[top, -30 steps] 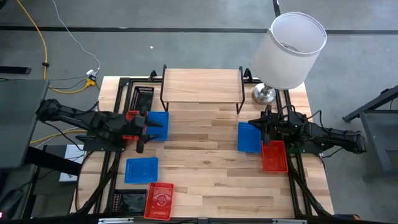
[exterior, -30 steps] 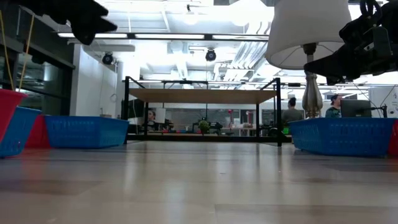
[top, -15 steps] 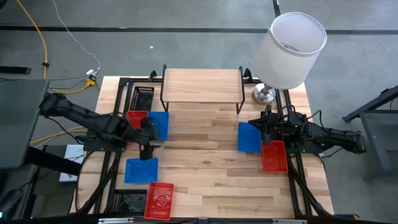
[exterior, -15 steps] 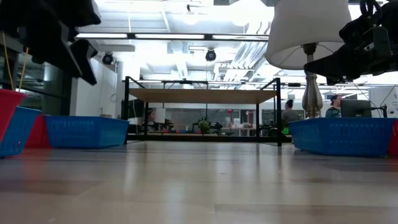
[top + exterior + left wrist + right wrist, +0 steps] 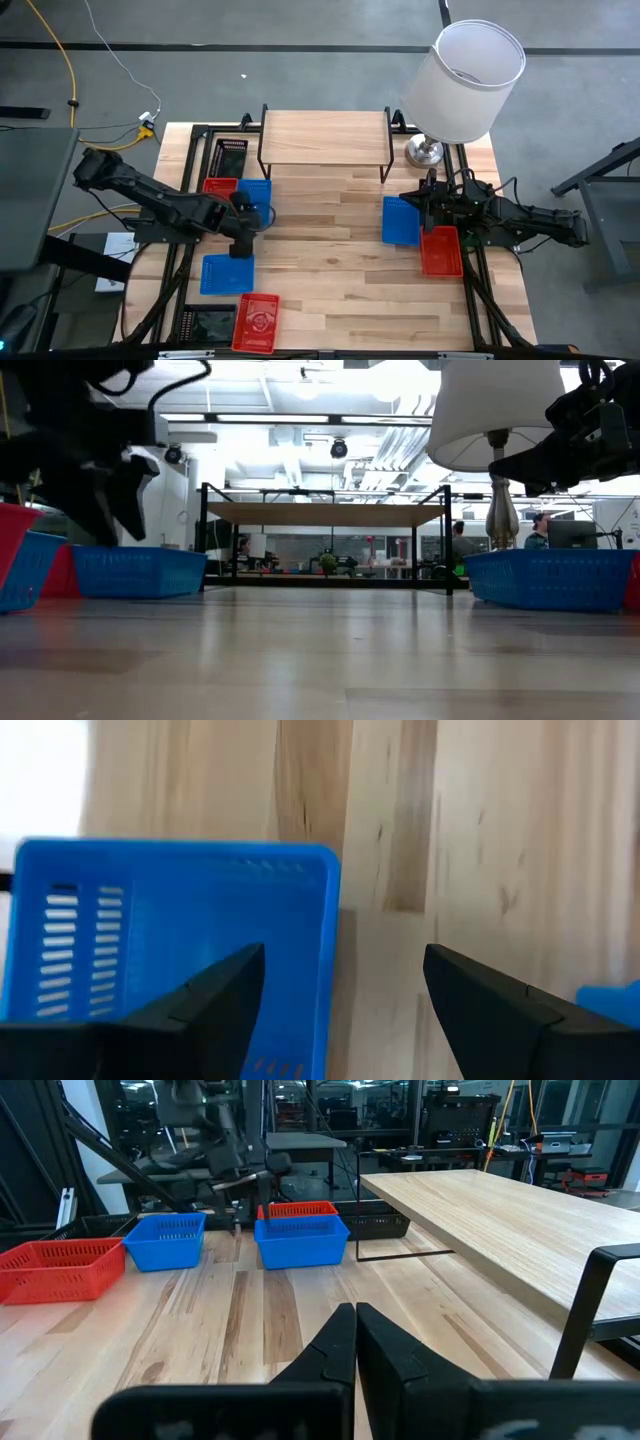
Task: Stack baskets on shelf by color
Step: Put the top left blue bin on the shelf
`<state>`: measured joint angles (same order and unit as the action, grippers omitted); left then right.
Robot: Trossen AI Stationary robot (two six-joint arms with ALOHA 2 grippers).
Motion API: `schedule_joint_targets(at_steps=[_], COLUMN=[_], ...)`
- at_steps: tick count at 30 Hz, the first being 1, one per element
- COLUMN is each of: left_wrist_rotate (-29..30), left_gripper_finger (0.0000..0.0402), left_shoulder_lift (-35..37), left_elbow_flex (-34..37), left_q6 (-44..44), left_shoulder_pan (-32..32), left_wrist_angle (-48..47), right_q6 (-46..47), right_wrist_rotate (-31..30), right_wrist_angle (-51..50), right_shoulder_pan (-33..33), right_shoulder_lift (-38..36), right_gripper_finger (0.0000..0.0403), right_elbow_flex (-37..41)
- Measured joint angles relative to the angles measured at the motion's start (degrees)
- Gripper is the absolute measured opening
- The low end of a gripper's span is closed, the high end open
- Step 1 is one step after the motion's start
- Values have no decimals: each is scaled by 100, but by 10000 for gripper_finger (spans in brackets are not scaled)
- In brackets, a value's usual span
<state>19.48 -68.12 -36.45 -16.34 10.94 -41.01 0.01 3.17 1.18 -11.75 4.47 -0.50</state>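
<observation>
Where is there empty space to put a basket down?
The shelf top is bare, and so is the table middle between the left blue baskets and the right blue basket. Both side edges are crowded with baskets.

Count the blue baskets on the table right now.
3. One sits beside a red basket near the shelf's left leg, one lies under the open left hand, one is by the right arm. Stacked ones could hide more.
</observation>
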Motion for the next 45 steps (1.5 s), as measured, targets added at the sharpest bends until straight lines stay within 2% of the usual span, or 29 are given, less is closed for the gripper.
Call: schedule_joint_targets(at_steps=[11, 22, 29, 41, 45], left_wrist_rotate=[-379, -389, -483, -993, -1055], left_gripper_finger=[266, 254, 190, 14, 10], left_shoulder_lift=[-698, -829, -807, -807, -807], left_elbow_flex=[0, 0, 0, 0, -15], left_q6=[-19, -151, -153, -151, -122], left_shoulder_pan=[-4, -181, -273, -273, -264], left_wrist_angle=[-97, -156, -269, -272, -287], right_q6=[-1, -2, -1, -2, 0], right_wrist_rotate=[0, 0, 0, -1, 0], right_wrist_angle=[0, -1, 0, -1, -1], right_shoulder_pan=[0, -2, -1, -2, -2], right_shoulder_lift=[0, 0, 0, 0, 0], right_gripper_finger=[0, 0, 0, 0, 0], right_elbow_flex=[-1, -1, -1, 1, 0])
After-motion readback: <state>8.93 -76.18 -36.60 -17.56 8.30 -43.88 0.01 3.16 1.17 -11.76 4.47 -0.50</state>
